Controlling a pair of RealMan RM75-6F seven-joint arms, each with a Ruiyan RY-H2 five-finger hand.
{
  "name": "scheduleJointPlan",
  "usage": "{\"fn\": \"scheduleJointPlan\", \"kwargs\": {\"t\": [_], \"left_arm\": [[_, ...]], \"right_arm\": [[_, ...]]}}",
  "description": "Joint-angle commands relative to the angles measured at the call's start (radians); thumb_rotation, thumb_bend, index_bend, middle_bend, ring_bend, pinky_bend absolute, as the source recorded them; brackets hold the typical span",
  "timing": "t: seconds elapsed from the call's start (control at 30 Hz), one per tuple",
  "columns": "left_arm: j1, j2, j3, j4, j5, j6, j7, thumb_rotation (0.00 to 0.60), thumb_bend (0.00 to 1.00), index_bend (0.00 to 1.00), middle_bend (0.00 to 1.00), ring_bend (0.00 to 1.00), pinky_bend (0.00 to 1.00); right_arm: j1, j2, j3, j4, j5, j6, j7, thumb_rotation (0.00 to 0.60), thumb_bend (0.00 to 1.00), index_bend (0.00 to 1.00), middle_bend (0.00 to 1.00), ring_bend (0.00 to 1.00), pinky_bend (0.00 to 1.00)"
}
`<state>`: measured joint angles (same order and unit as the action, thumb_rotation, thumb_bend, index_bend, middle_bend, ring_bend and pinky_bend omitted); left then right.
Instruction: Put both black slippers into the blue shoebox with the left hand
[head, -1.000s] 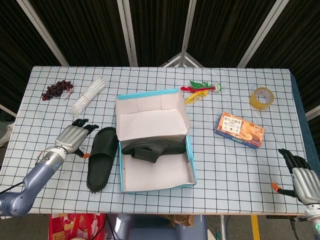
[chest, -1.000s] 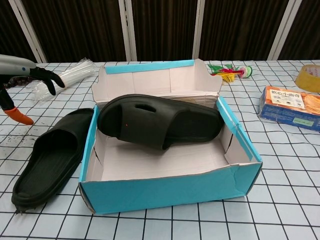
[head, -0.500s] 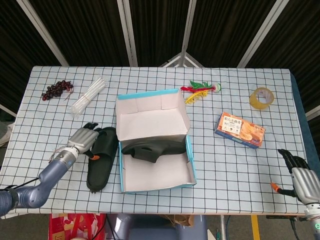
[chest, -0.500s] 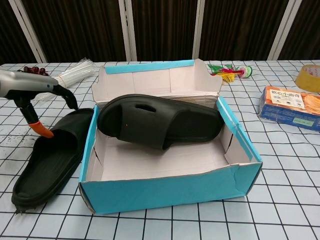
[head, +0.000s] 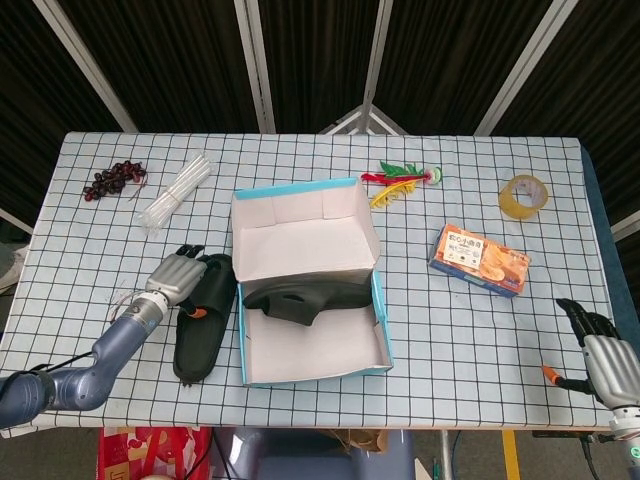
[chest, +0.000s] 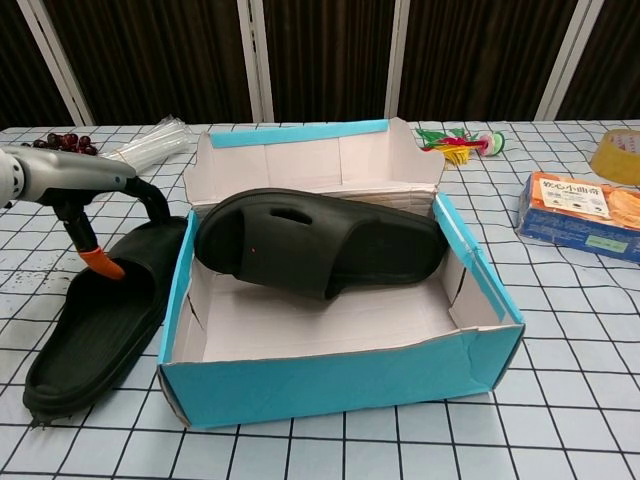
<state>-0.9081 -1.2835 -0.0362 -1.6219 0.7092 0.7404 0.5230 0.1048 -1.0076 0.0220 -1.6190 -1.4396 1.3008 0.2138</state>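
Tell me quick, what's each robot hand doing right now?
Left robot hand: open, fingers over the slipper on the table, not gripping it.
Right robot hand: open, holding nothing.

My blue shoebox (head: 382, 330) sits open on the checked table, white inside, with one black slipper (head: 305, 297) propped tilted across it, its heel end at the right wall, while the other black slipper (head: 203, 330) lies flat, sole down, just beside the box's left wall.
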Motion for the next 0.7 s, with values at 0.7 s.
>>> {"fn": "scheduleJointPlan", "kwargs": {"t": [0.7], "left_arm": [[-0.038, -0.047, 0.043, 0.046, -0.028, 0.052, 0.045, 0.531, 0.25, 0.22, 0.22, 0.00, 0.03]], "right_arm": [[0.001, 0.001, -0.002, -0.006, -0.002, -0.002, -0.008, 0.600, 0.22, 0.07, 0.10, 0.15, 0.11]]}}
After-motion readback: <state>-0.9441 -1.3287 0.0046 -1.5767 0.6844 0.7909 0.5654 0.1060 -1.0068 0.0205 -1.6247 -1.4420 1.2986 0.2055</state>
